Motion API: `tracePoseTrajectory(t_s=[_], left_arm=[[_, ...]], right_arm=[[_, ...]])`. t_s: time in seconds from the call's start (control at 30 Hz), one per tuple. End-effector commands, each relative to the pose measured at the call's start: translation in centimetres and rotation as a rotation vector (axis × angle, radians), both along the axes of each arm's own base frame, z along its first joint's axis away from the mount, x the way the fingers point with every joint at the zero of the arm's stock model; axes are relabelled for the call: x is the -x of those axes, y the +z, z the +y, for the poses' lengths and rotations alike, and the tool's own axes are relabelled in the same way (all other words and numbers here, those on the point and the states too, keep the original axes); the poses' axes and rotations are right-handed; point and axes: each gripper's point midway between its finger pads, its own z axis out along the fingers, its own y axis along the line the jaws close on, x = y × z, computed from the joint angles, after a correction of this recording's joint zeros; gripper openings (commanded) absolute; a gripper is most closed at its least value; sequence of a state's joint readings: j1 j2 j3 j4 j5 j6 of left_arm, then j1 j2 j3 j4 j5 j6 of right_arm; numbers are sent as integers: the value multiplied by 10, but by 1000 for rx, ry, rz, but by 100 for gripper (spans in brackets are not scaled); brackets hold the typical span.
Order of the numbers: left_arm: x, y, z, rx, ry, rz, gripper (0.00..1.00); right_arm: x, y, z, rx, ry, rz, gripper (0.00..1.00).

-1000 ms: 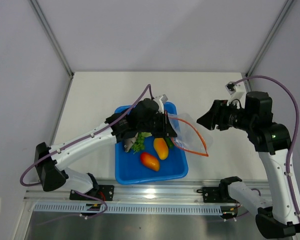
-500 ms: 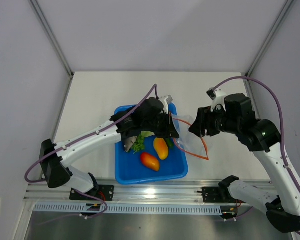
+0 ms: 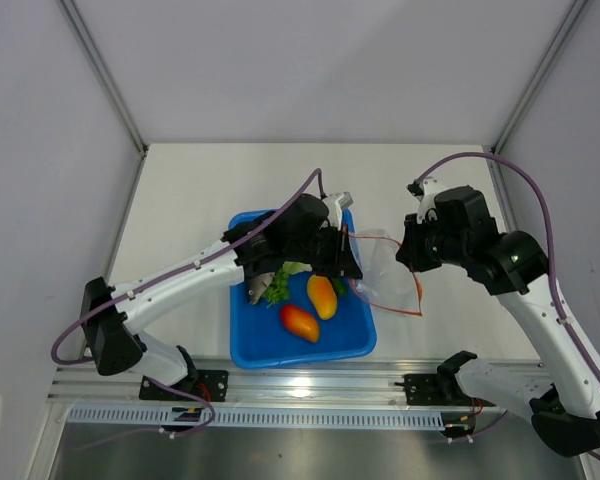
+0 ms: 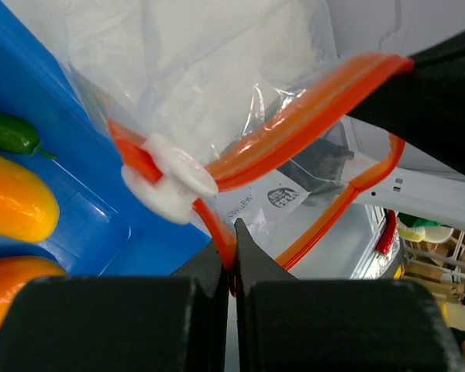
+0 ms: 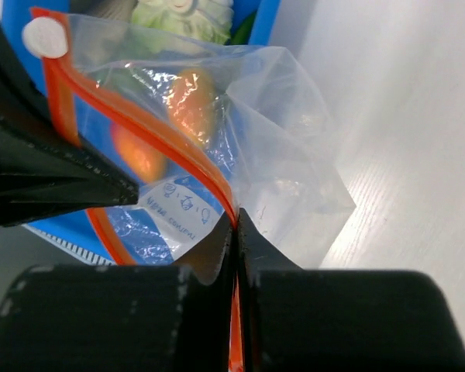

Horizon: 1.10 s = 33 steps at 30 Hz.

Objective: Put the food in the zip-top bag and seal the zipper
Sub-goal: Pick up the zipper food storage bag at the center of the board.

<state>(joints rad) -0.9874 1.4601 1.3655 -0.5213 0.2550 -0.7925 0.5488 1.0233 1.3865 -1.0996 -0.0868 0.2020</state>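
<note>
Item: bag (image 3: 388, 262), held over the worktop (image 3: 210, 190) at the tray's (image 3: 280, 352) right edge | Grip: left gripper (image 4: 234, 236) and right gripper (image 5: 236, 225) each pinched together on the zipper (image 4: 310, 115) | Handling: we judged it light, limp, slippery; hold the stiffer zipper, not the film.

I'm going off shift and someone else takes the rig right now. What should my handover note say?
Left gripper: shut on the zipper, close to its white slider.
Right gripper: shut on the zipper too.
Zip-top bag: held between them at the right edge of the blue tray, mouth partly open, no food seen inside.
Orange-yellow fruit, red-orange fruit and leafy greens lie in the tray.
Done: bag gripped and held open.
Left: load the food, seal the zipper.
</note>
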Motion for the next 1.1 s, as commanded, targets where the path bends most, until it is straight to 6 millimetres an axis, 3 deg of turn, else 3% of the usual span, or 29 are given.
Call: tracePoseTrajectory(t_s=[0.0,0.17,0.27,0.33,0.43,0.47,0.53,0.57,0.63,0.77,0.8,0.9,1.07], left_arm=[[2,10,-10,33,-85,-66,1],[-2,1,-15,10,-120,-101,1],[-4,-3,-17,-10,-123,-93,1],[-3,-8,-14,-41,-110,-62,6],[0,-9,-7,-61,-86,-34,27],[0,-7,-5,-64,-75,-31,40],[2,-1,0,-72,-54,-15,49],[2,3,2,-70,-50,-9,60],[2,19,4,-57,-46,-25,71],[-3,38,29,-87,10,-100,91],[-2,50,39,-73,26,-136,96],[-12,55,75,-133,148,-172,100],[-34,23,146,-333,425,-113,99]], right_arm=[[-8,5,-11,50,-65,-18,0],[-11,-13,-22,111,-124,12,0],[-8,-13,-24,101,-136,17,0],[-6,-9,-23,79,-148,17,0],[0,-8,-19,47,-152,48,0],[1,-11,-17,45,-153,73,0],[3,-14,-15,28,-170,109,0],[6,-17,-15,32,-177,125,0],[8,-21,-16,27,-192,141,0],[7,-24,-19,30,-224,149,0],[6,-25,-19,35,-229,151,0],[5,-31,-23,50,-249,157,0],[1,-40,-25,86,-250,155,0]])
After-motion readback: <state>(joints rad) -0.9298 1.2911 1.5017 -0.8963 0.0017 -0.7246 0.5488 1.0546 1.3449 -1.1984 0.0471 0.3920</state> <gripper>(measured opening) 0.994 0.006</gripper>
